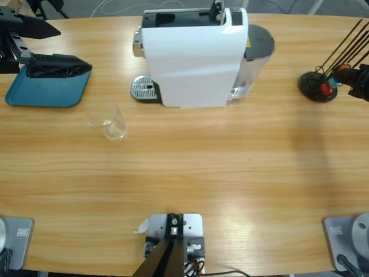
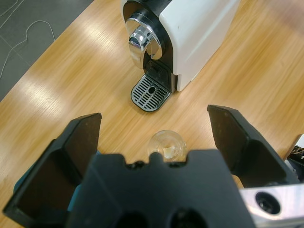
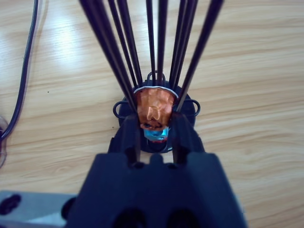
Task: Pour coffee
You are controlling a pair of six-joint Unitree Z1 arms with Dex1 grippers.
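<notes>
Early on — glass [image 1: 108, 120] not under coffee machine [image 1: 193, 55] yet. Left gripper [image 2: 154, 130] wide open, empty; right gripper [image 3: 156, 127] nipping copper capsule [image 3: 155, 108] in far-right rack [image 1: 318, 86].

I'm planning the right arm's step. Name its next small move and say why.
Probably lift the copper foil capsule straight up and out of the black wire capsule rack. The right gripper looks closed on it inside the rack's rods, while the white coffee machine waits and the clear glass tumbler stands off its drip grate.
</notes>
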